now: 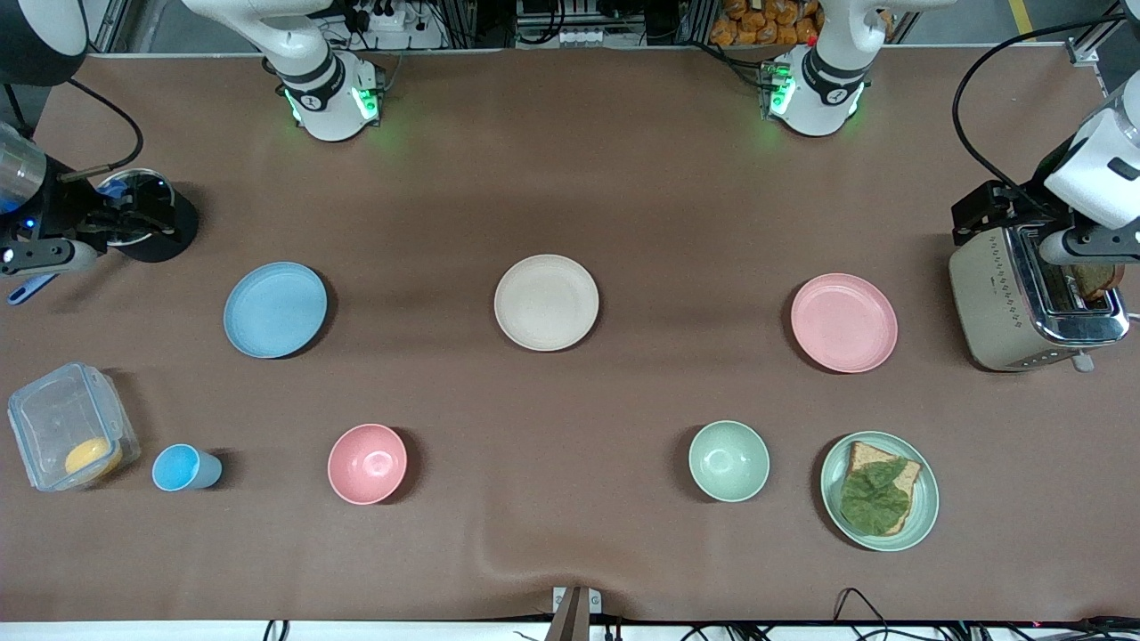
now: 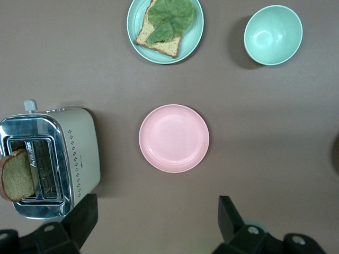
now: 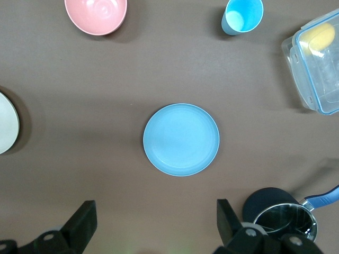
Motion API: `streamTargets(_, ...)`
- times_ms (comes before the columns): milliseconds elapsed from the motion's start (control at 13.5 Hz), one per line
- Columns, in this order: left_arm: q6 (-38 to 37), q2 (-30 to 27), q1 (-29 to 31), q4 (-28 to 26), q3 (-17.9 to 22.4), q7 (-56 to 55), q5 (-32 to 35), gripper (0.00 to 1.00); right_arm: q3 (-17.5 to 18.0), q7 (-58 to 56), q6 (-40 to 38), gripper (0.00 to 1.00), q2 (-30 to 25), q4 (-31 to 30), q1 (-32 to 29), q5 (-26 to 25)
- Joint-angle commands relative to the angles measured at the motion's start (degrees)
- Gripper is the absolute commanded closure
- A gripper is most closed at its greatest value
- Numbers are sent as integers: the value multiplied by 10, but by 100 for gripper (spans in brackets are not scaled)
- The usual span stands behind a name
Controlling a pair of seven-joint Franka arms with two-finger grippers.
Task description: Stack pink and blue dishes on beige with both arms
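Observation:
The beige plate (image 1: 546, 302) lies flat mid-table. The blue plate (image 1: 275, 309) lies beside it toward the right arm's end, the pink plate (image 1: 844, 322) toward the left arm's end. All three lie apart and bare. My left gripper (image 2: 157, 206) hangs open high over the table beside the pink plate (image 2: 174, 138), holding nothing. My right gripper (image 3: 156, 209) hangs open high over the table beside the blue plate (image 3: 181, 139), also holding nothing. The beige plate's rim (image 3: 5, 123) shows at the edge of the right wrist view. Both grippers show in the front view.
Nearer the camera stand a pink bowl (image 1: 367, 463), a blue cup (image 1: 184, 467), a green bowl (image 1: 728, 460) and a green plate with bread and a leaf (image 1: 880, 490). A toaster (image 1: 1024, 303), a clear box (image 1: 67, 427) and a pan (image 1: 134, 200) occupy the table's ends.

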Motion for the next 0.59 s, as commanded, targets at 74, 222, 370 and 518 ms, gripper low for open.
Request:
streamTargets(74,-12,-4,-2,6,0,13,-10,0,-6,2,-9,0,-4,5,5,1)
streamTargets(222,-12,-3,-3,6,1,10,-10,0,-5,2,-10,0,-4,6,7,1)
streamTargets(370,-11,-4,0,6,1,13,-11,0,-5,2,-10,0,-4,6,6,1)
streamTargets(518,-8,-3,2,-1,1,13,-11,0,-5,2,-10,0,-4,6,7,1)
